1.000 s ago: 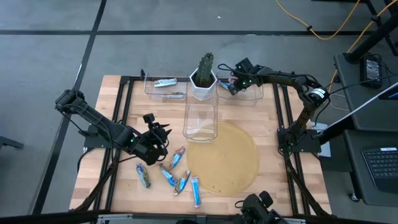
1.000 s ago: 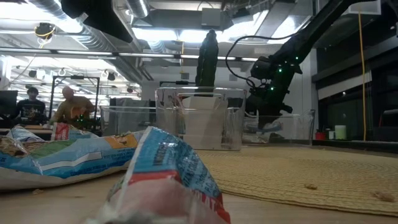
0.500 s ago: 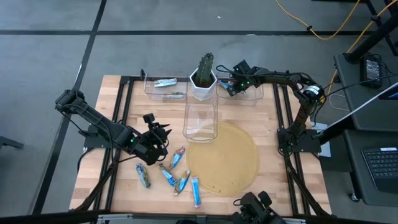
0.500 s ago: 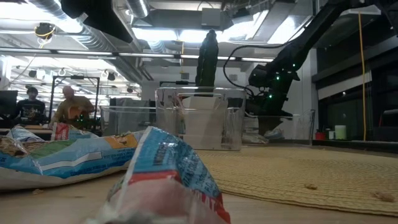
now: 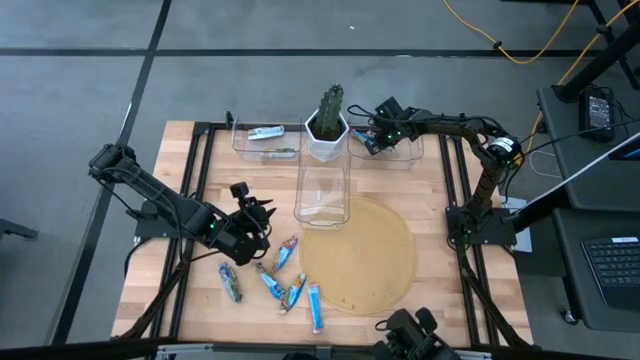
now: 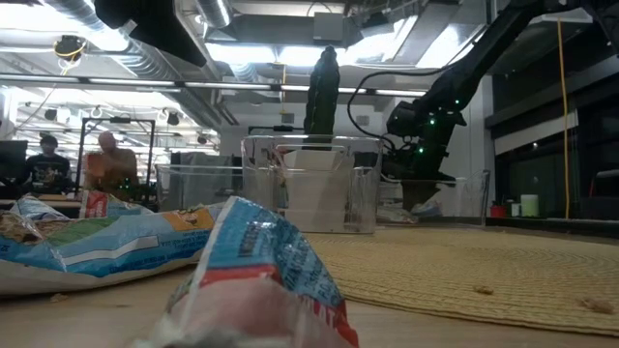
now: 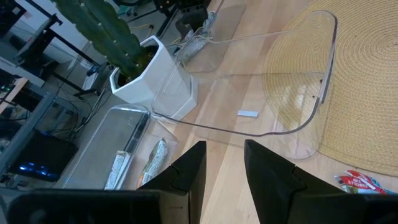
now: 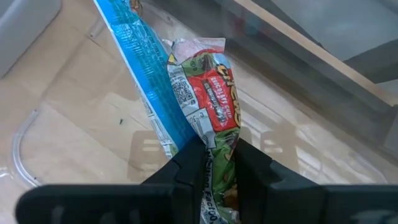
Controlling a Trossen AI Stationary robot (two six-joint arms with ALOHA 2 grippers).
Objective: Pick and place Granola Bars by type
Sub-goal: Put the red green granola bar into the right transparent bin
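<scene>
We see the right gripper in the far right bin, fingers clenched on a green-and-red granola bar beside a blue bar. The left gripper hovers with fingers apart and empty above loose bars on the near-left tabletop.

5 Granola Bars lie before the middle bin; 2 bars in the back-left bin.

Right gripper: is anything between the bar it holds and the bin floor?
Nothing visible. The right gripper pinches a green-and-red granola bar over the clear bin; only a blue bar lies alongside on the floor.
</scene>
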